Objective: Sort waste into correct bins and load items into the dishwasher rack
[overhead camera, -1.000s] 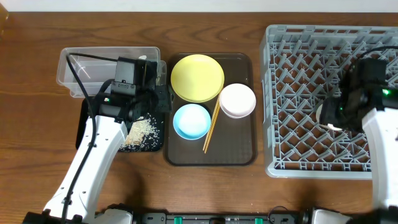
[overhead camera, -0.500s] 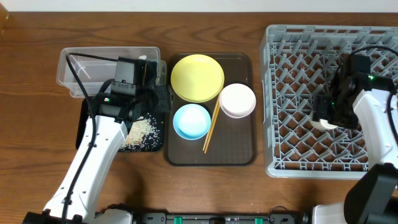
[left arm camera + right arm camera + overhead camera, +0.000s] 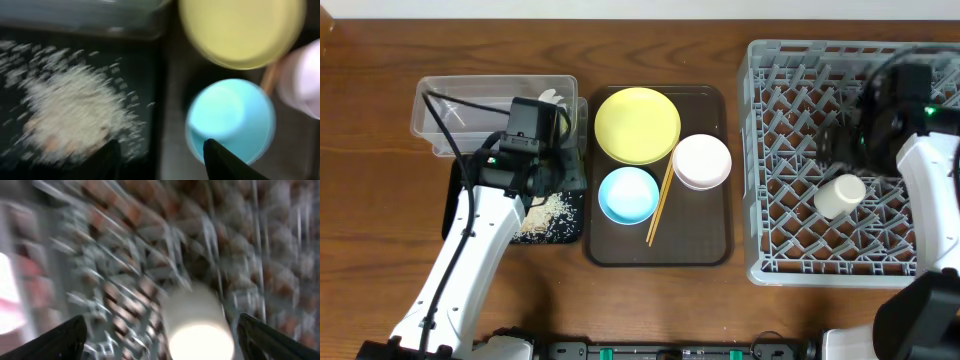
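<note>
Over the grey rack, the right gripper hangs wide open and empty, the white cup tilted among the pegs just beneath. Leftward, the left gripper, likewise open and empty, is nearer the blue bowl.

The small white cup lies tipped on its side among the pegs of the grey rack, at 3 o'clock. At centre sits the yellow plate. The white bowl is at its 4 o'clock and the light blue bowl at its 6. Chopsticks slant between the bowls. Rice scraps lie in the black tray at 9, with the clear tub at 10.
</note>
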`<state>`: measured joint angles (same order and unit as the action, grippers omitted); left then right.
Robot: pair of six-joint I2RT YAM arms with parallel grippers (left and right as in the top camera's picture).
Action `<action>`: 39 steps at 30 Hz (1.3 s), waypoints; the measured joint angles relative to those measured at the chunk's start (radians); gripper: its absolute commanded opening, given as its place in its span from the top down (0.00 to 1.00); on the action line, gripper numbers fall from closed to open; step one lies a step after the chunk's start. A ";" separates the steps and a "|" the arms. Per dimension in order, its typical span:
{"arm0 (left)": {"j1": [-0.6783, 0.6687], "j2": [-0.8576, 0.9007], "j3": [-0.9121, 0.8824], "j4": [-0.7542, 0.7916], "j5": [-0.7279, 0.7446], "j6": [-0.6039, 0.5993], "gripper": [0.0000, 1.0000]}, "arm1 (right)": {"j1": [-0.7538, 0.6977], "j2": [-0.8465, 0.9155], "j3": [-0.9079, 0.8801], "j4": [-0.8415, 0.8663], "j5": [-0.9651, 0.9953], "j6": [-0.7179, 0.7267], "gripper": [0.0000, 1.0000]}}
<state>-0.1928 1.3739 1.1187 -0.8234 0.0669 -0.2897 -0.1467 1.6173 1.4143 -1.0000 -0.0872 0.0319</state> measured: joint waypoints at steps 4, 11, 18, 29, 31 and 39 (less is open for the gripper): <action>0.002 -0.024 0.000 -0.056 -0.117 -0.088 0.44 | 0.094 -0.013 0.035 0.118 -0.115 -0.111 0.16; 0.068 -0.137 0.000 -0.067 -0.199 -0.184 0.44 | 0.306 0.006 0.036 0.196 -0.177 -0.291 0.20; 0.112 -0.165 0.000 -0.086 -0.217 -0.208 0.43 | 0.414 0.130 0.037 0.241 -0.121 -0.355 0.25; 0.112 -0.165 0.000 -0.089 -0.224 -0.209 0.43 | 0.472 0.355 0.037 0.314 -0.083 -0.360 0.45; 0.112 -0.165 0.000 -0.089 -0.224 -0.209 0.43 | 0.472 0.378 0.037 0.314 -0.077 -0.358 0.60; 0.112 -0.165 0.000 -0.090 -0.224 -0.209 0.43 | 0.472 0.420 0.037 0.317 -0.034 -0.301 0.99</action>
<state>-0.0811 1.2091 1.1187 -0.9131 -0.1570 -0.4988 0.3252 2.0369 1.4513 -0.6830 -0.1207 -0.2687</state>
